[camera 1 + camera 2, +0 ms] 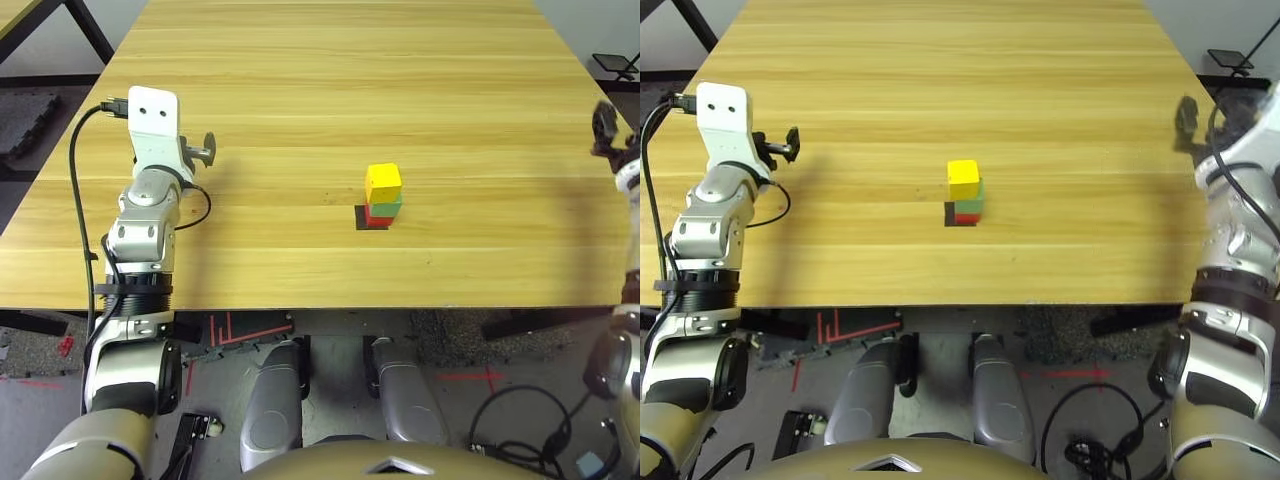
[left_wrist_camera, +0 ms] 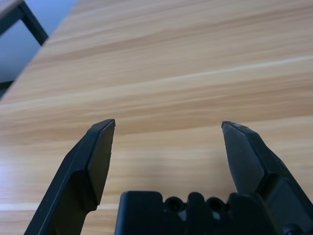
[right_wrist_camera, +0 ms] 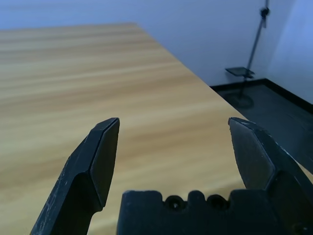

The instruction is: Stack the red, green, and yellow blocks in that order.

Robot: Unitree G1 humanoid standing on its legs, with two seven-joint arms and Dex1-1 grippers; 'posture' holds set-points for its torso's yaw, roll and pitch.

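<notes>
The surface is a light wood-grain top with long parallel plank lines and a smooth, faintly glossy finish. Near its middle, slightly toward the front edge, stands a stack of three small matte cubes with sharp square edges. The red block is at the bottom, the green block rests on it, and the yellow block sits on top. The yellow block is set slightly askew from the two beneath, overhanging a little on the robot's left side. The red block sits on a flat black square patch, of which a narrow dark margin shows at the stack's left and front.

The left arm is a silver jointed limb with a white bracket at the wrist and a black cable looping beside it. It reaches forward over the left part of the surface, well apart from the stack. The left gripper has its two black, wedge-shaped fingers spread wide, with bare wood between them and nothing held.

The right arm rises at the right edge of the surface, also well apart from the stack. The right gripper likewise holds its fingers wide apart over the wood near the table's far right edge, with nothing in its grasp. Beyond that edge are a dark floor and a thin black stand.
</notes>
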